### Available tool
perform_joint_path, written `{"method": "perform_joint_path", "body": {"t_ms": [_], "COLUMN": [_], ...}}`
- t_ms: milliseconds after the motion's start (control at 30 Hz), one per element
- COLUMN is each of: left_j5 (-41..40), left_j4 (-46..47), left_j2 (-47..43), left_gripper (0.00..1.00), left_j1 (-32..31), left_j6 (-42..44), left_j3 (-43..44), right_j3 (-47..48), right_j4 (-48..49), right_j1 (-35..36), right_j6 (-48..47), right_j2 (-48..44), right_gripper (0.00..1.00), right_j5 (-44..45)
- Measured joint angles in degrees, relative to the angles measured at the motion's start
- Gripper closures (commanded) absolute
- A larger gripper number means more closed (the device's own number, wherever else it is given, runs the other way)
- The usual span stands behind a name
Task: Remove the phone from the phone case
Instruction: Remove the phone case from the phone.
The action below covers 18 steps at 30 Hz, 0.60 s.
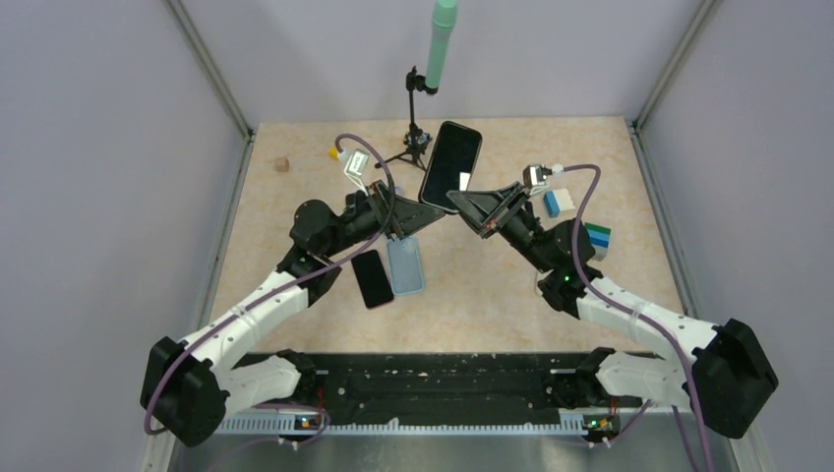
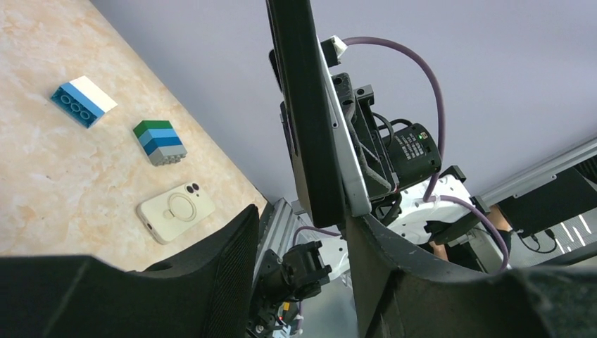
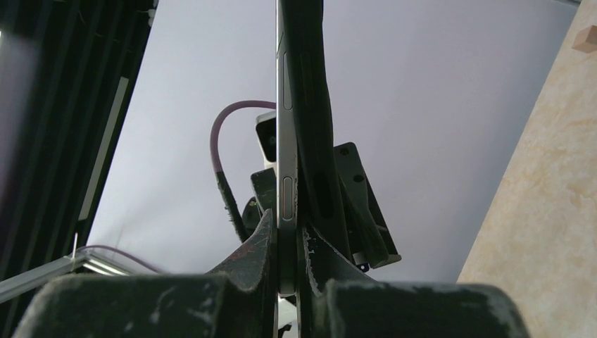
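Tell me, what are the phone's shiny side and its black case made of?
The phone has a side that looks like metal: silvery, smooth, with a satin sheen. The black case looks like matte rubber or soft plastic; it bows away from the phone, so it probably bends.

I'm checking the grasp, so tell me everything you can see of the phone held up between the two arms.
The phone is a slim slab: glossy black screen, silvery frame with a side button. It is held tilted above the table, one end clamped by the jaws of the right gripper. A dark case covers its back, bowing away along one edge.
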Motion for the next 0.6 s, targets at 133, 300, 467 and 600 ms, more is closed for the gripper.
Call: {"method": "perform_joint_path", "body": {"t_ms": [133, 300, 467, 600], "left_j5": [-0.9, -2.3, -2.9, -3.5], "left_j4": [1.3, 2.1, 2.3, 2.4], "left_j2": [0.2, 0.2, 0.3, 0.3], "left_gripper": [0.58, 0.63, 0.63, 0.56], "left_j1": [-0.6, -1.1, -1.1, -1.3], "left_j6": [-0.5, -0.5, -0.6, -0.6], "left_j3": [-0.7, -1.6, -1.7, -1.7], "right_j3": [-1.0, -1.8, -1.8, -1.8], "right_j4": [1.0, 1.3, 1.6, 1.6], "right_j1": [-0.1, -0.1, -0.1, -0.1], "right_j6": [0.8, 1.2, 1.5, 1.6], "right_j2": [0.0, -0.1, -0.3, -0.5], "right_gripper": [1.00, 1.00, 1.00, 1.00], "right_j5": [0.5, 1.2, 1.2, 1.2]}}
